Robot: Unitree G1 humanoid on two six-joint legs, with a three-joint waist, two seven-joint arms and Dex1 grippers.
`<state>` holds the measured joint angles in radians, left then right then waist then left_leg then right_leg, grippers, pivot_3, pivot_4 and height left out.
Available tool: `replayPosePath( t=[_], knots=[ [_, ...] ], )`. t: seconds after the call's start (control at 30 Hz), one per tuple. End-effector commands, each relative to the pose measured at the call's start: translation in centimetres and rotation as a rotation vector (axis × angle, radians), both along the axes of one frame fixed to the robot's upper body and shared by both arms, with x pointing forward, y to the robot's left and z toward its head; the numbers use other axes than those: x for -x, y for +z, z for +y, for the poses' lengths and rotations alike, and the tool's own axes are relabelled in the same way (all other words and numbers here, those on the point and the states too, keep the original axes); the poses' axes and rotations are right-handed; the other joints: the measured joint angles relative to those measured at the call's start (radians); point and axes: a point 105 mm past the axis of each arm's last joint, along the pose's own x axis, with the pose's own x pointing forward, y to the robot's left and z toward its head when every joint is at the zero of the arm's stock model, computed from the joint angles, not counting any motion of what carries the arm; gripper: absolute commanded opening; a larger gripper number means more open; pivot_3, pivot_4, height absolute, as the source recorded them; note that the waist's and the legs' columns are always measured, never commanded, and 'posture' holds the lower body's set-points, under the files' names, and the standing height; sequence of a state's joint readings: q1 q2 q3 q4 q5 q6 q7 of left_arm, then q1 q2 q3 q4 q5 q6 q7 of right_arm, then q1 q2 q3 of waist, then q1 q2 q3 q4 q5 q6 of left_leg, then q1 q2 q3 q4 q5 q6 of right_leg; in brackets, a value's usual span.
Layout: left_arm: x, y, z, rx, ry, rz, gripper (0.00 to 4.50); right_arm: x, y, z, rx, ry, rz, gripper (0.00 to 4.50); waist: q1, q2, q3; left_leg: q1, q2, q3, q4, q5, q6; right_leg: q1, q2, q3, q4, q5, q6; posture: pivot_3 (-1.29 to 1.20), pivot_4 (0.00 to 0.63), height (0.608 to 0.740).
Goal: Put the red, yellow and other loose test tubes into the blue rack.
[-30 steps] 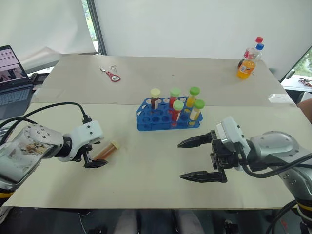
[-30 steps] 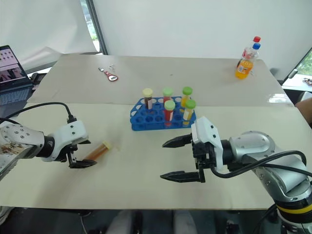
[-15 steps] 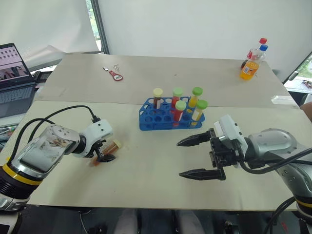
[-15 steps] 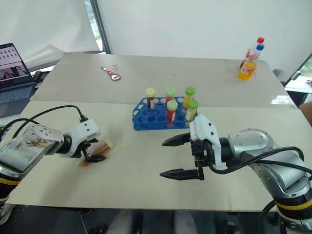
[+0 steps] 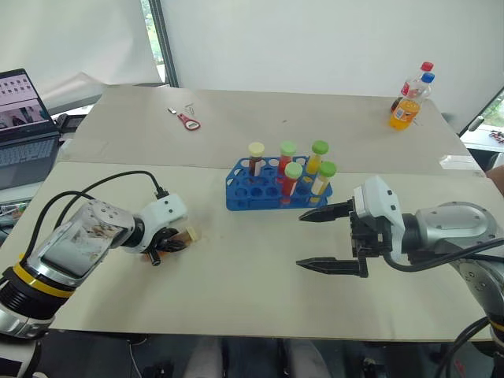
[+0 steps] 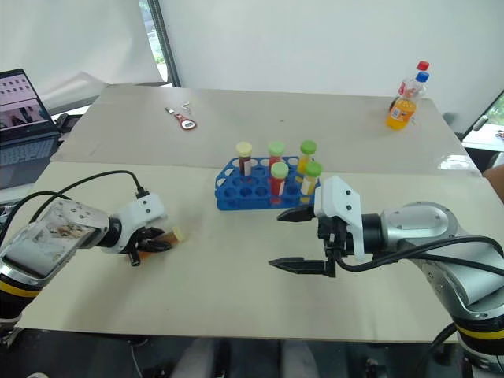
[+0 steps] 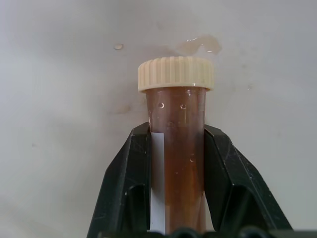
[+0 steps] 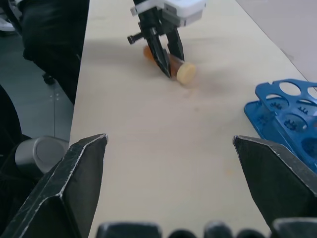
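— Status, left gripper?
— Clamped on brown tube (cream cap), lying flat on table toward left edge.
— Right gripper?
— Spread wide, holding nothing, just off blue rack.
— Rack location?
— Mid-table; five capped tubes upright in holes.
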<state>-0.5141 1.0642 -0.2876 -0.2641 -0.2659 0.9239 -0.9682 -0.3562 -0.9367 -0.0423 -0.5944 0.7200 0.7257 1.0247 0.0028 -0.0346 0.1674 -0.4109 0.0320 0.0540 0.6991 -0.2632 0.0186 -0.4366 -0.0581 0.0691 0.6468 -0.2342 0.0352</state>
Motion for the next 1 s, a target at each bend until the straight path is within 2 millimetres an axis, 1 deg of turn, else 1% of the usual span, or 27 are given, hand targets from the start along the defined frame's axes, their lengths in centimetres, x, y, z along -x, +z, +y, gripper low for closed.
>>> replayPosePath(
  t=[0.03,0.13,0.17,0.23,0.27,0.3,0.37,0.53,0.67,0.77,1.0],
  knots=[
    [-0.7,4.5,-0.2,0.075,-0.044,-0.153,0.91,-0.3,1.5,-0.9,-0.012,-0.039,-0.075,4.5,0.001,0.0,0.0,0.0,0.0,0.0,0.0,0.0,0.0,0.0,0.0,0.0,0.0,0.0,0.0,0.0,0.15,0.733],
    [-1.2,6.2,-1.2,0.163,-0.082,-0.233,0.91,-0.5,1.6,-1.5,-0.008,-0.065,-0.101,4.5,0.003,0.0,0.0,0.0,0.0,0.0,0.0,0.0,0.0,0.0,0.0,0.0,0.0,0.0,0.0,0.0,0.15,0.733],
    [-1.5,7.4,-2.4,0.251,-0.116,-0.287,0.91,-0.7,1.7,-1.8,-0.002,-0.086,-0.115,4.5,0.006,0.0,0.0,0.0,0.0,0.0,0.0,0.0,0.0,0.0,0.0,0.0,0.0,0.0,0.0,0.0,0.15,0.733],
    [-2.0,9.8,-5.4,0.488,-0.197,-0.412,0.91,-1.4,1.8,-2.2,-0.004,-0.172,-0.16,4.5,0.015,0.0,0.0,-0.001,-0.001,0.0,0.002,0.0,0.0,0.001,-0.001,-0.001,0.0,0.0,0.0,0.0,0.15,0.733],
    [-2.1,10.6,-6.4,0.578,-0.218,-0.452,0.91,-1.7,1.9,-2.4,-0.008,-0.207,-0.177,4.5,0.019,0.0,0.0,-0.001,-0.001,-0.001,0.003,0.0,0.0,0.001,-0.001,-0.001,0.0,0.0,0.001,0.0,0.15,0.733],
    [-2.6,11.1,-7.0,0.66,-0.18,-0.479,0.91,-2.4,2.2,-2.5,-0.028,-0.274,-0.201,4.5,0.018,-0.001,0.0,-0.003,-0.001,-0.002,0.006,0.0,0.0,0.001,-0.001,-0.002,0.0,0.001,0.001,0.0,0.15,0.733],
    [-3.4,11.5,-7.8,0.762,-0.131,-0.536,0.91,-2.8,2.3,-2.8,-0.041,-0.356,-0.194,4.5,0.012,-0.001,0.0,-0.005,-0.001,-0.002,0.007,0.0,0.0,0.001,-0.001,-0.001,0.0,0.002,0.003,0.0,0.15,0.733],
    [-5.2,11.3,-10.6,0.875,-0.128,-0.626,0.91,-1.8,2.0,-2.8,0.003,-0.41,-0.213,4.5,0.009,0.0,-0.001,-0.005,-0.002,-0.004,0.008,-0.001,0.001,0.001,-0.001,0.0,0.001,0.003,0.003,0.0,0.15,0.733],
    [-6.7,10.0,-12.5,0.928,-0.138,-0.627,0.91,-1.1,1.7,-2.9,0.027,-0.444,-0.204,4.5,0.009,0.0,-0.001,-0.005,-0.002,-0.003,0.008,-0.001,0.001,0.001,-0.001,0.0,0.0,0.003,0.003,0.0,0.15,0.733],
    [-7.4,9.3,-13.4,0.955,-0.137,-0.62,0.91,-0.8,1.5,-3.2,0.035,-0.48,-0.202,4.5,0.009,-0.001,-0.001,-0.005,-0.002,-0.003,0.008,-0.001,0.001,0.002,-0.001,0.0,0.0,0.003,0.003,0.0,0.15,0.733],
    [-8.2,7.6,-16.1,0.987,-0.17,-0.614,0.91,-0.3,1.1,-3.5,0.04,-0.538,-0.185,4.5,0.01,-0.001,-0.001,-0.005,-0.002,-0.004,0.008,-0.001,0.001,0.002,-0.001,0.0,-0.001,0.003,0.003,0.0,0.15,0.733]
  ],
)
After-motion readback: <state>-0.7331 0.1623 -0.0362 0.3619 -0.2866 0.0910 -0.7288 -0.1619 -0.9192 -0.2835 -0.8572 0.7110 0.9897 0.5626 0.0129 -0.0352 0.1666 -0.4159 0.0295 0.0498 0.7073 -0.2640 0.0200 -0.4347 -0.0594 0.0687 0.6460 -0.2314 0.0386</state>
